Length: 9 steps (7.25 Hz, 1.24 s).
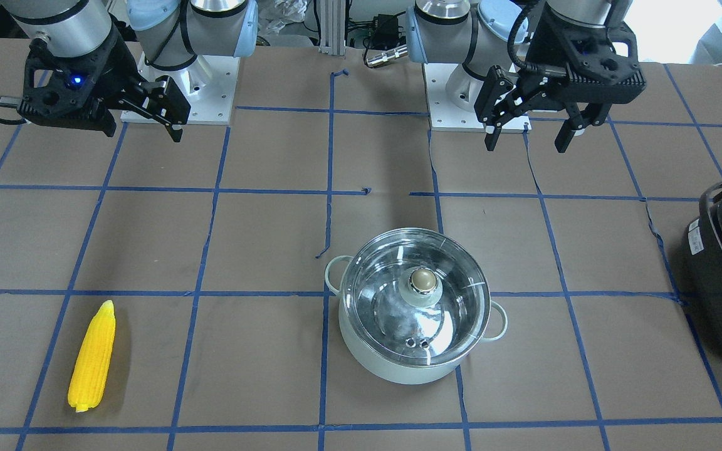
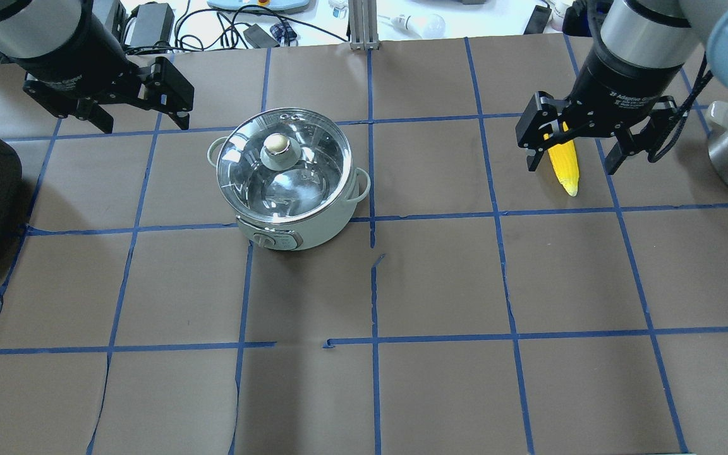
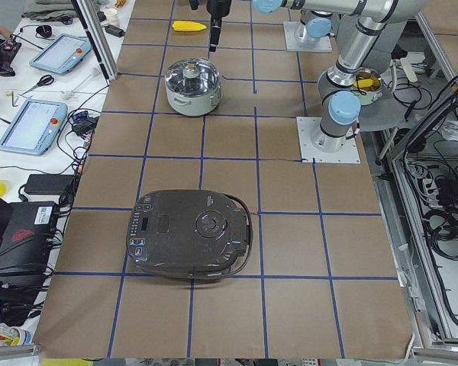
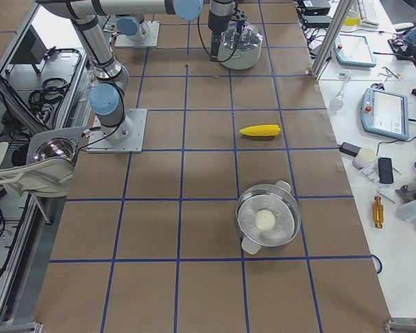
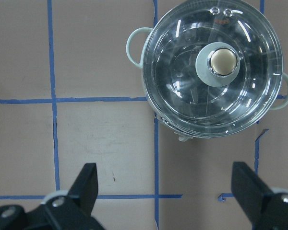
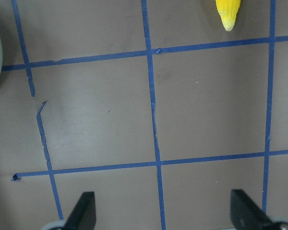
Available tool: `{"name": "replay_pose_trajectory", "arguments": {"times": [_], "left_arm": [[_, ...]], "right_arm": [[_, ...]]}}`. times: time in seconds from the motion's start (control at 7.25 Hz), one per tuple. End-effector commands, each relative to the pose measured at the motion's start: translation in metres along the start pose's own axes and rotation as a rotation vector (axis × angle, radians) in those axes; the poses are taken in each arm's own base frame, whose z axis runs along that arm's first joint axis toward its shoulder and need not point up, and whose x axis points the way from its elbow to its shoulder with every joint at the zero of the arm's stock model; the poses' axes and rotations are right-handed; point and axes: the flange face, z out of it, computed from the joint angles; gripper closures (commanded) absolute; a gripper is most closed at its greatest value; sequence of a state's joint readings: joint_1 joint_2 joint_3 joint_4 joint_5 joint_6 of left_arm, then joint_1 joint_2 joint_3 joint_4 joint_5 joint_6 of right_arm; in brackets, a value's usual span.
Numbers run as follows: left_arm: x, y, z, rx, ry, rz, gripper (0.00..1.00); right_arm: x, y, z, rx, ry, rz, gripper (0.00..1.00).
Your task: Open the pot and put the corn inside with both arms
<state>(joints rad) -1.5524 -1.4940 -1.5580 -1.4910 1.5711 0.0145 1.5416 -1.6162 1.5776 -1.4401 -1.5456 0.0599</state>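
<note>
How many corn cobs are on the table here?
1. The corn cob lies on the table on the robot's right side, well apart from the lidded pot; none appears hidden.

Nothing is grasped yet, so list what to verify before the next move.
1. Check left claw: open, empty, ok.
2. Check right claw: open, empty, ok.
3. Check pot is open: not ok, the glass lid sits on it.
4. Check left claw is centred over the knob: not ok, it sits off-centre in the wrist view.
5. Check corn lies free on the table, apart from the pot: ok.
</note>
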Motion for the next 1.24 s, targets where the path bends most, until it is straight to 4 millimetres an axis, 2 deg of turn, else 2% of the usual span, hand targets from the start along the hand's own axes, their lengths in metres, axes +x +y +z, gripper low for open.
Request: {"name": "replay_pose_trajectory", "arguments": {"times": [0.0,0.14,0.28,0.41,0.55,0.69,0.83,0.97,1.1], "left_arm": [[-0.002,-0.002,-0.012,0.024,-0.015,0.001,0.0],[-0.002,0.0,-0.012,0.015,-0.015,0.005,0.0],[-0.002,-0.011,0.001,-0.001,-0.006,-0.004,0.0],[-0.001,-0.019,0.004,-0.005,-0.009,-0.033,0.0],[0.014,-0.03,0.018,-0.025,-0.005,-0.053,0.01],[0.04,-0.054,0.043,0.024,0.005,-0.059,0.01],[0.056,-0.074,0.075,0.028,0.012,-0.088,0.01],[0.06,-0.093,0.1,0.027,0.013,-0.096,0.01],[0.078,-0.098,0.121,-0.002,0.009,-0.072,0.01]], "right_arm": [[0.0,0.001,0.0,-0.003,0.001,0.0,0.0],[0.0,-0.001,0.0,-0.003,-0.002,0.008,0.0],[-0.001,-0.002,-0.001,-0.003,-0.007,0.0,0.0],[-0.002,-0.001,-0.002,-0.001,-0.016,-0.002,0.0],[-0.001,-0.001,0.0,-0.005,-0.014,-0.002,0.0],[-0.001,-0.001,0.001,-0.006,-0.005,-0.001,0.0],[-0.001,-0.001,-0.001,-0.002,-0.013,-0.003,0.0],[-0.001,0.001,0.0,-0.004,-0.013,-0.003,0.0],[0.0,-0.001,0.001,-0.006,-0.004,-0.003,0.0]]}}
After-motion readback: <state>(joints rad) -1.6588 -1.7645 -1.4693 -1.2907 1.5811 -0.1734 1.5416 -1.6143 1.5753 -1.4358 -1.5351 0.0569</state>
